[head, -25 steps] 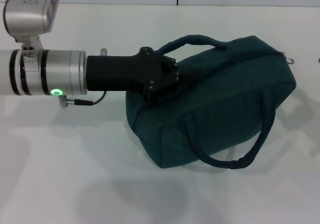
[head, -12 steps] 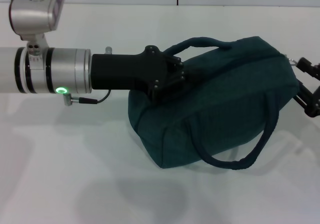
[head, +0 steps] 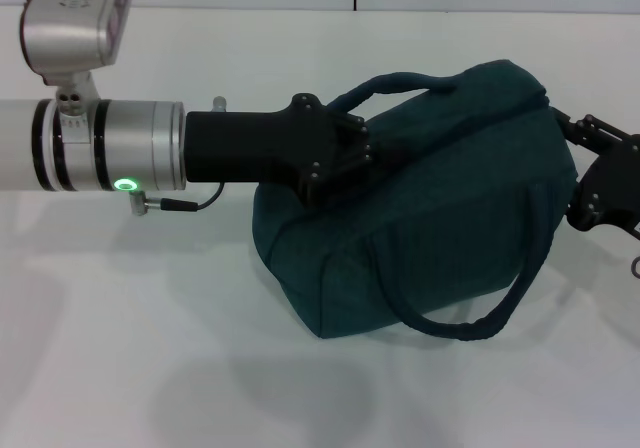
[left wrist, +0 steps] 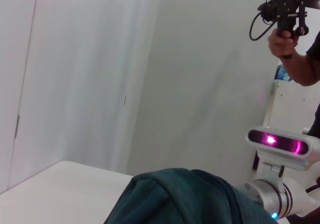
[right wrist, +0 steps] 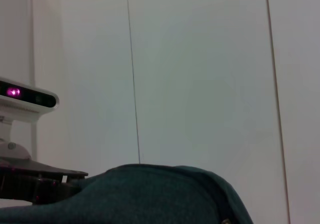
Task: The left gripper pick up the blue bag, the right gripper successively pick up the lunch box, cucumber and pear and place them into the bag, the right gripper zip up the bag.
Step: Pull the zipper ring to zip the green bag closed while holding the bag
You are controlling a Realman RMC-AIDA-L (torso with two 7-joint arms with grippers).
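Note:
The blue bag (head: 430, 218) lies on the white table (head: 120, 348), closed along its top, with one rope handle arched above and the other hanging down the front. My left gripper (head: 362, 156) reaches in from the left and is shut on the fabric at the bag's upper left end. At the bag's right end my right gripper (head: 568, 168) stands open, one finger above and one below the bag's corner. Teal fabric of the blue bag (left wrist: 185, 194) also fills the lower edge of the left wrist view, as the blue bag (right wrist: 150, 194) does in the right wrist view. The lunch box, cucumber and pear are out of view.
A small metal ring (head: 635, 265) hangs below the right gripper at the picture's edge. In the left wrist view a person's hand (left wrist: 287, 44) holds a black device high up, beyond the right arm's wrist camera (left wrist: 277, 140).
The right gripper has come in from the right to the bag's right end, covering the zipper ring. The left arm has shifted slightly rightward, and the bag's right end leftward.

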